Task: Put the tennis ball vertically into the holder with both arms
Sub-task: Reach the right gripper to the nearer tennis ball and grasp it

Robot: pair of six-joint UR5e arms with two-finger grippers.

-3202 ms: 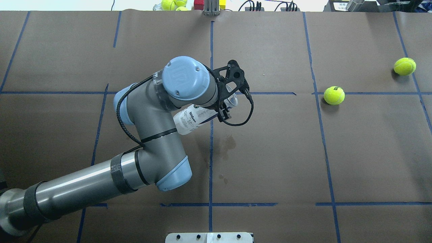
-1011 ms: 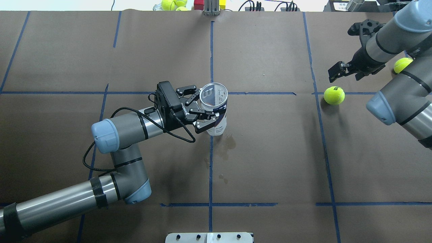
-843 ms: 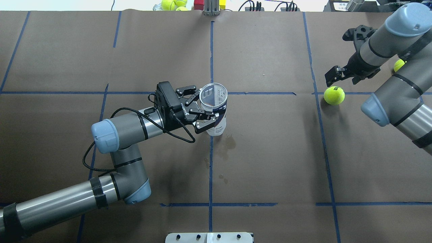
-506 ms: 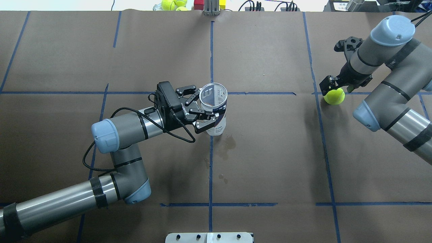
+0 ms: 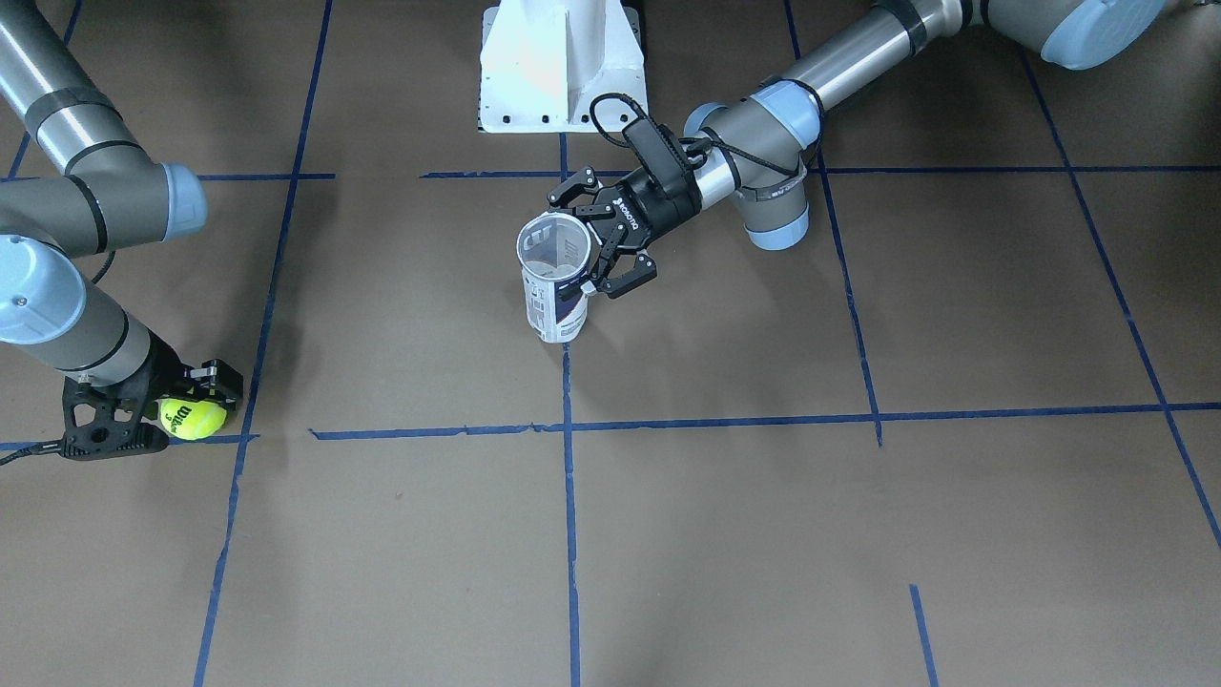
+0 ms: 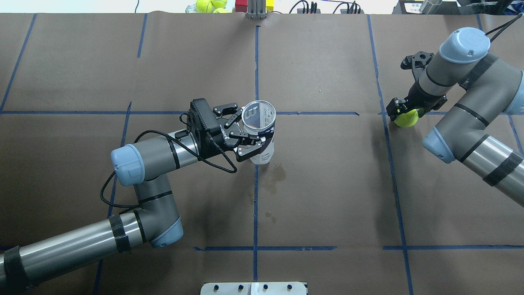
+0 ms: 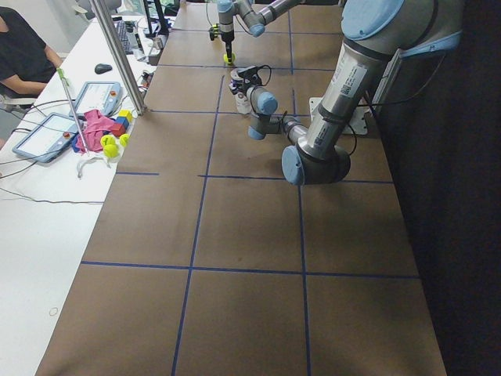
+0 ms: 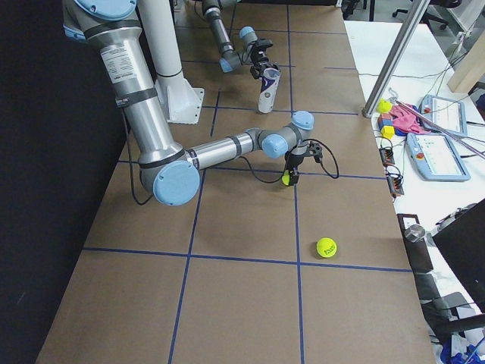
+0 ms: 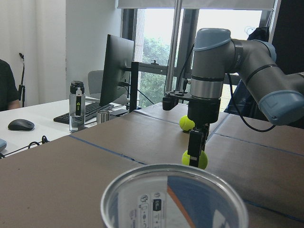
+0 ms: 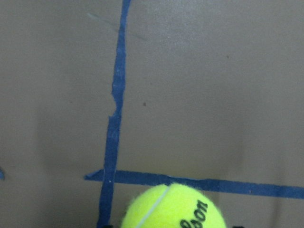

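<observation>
Near the middle of the table, the holder stood upright on its base, long axis vertical and open, metal-rimmed mouth up. The left gripper was clenched around its upper part from the side. Well apart, toward the robot's right, the tennis ball lay on the table just beside a crossing of blue tape lines. The right gripper pointed straight down over it, its fingers on either side; whether they pressed the ball could not be told. Overhead, the gripper covered much of that ball, while the front-facing camera showed its dark lettering. The right-side camera showed a second ball alone on the paper, which the right arm hid from overhead. The left wrist camera looked across the holder's rim at both balls, a monitor and windows. Brown paper covered the table, with a faint stain beside the holder; a white bench with tablets ran alongside
</observation>
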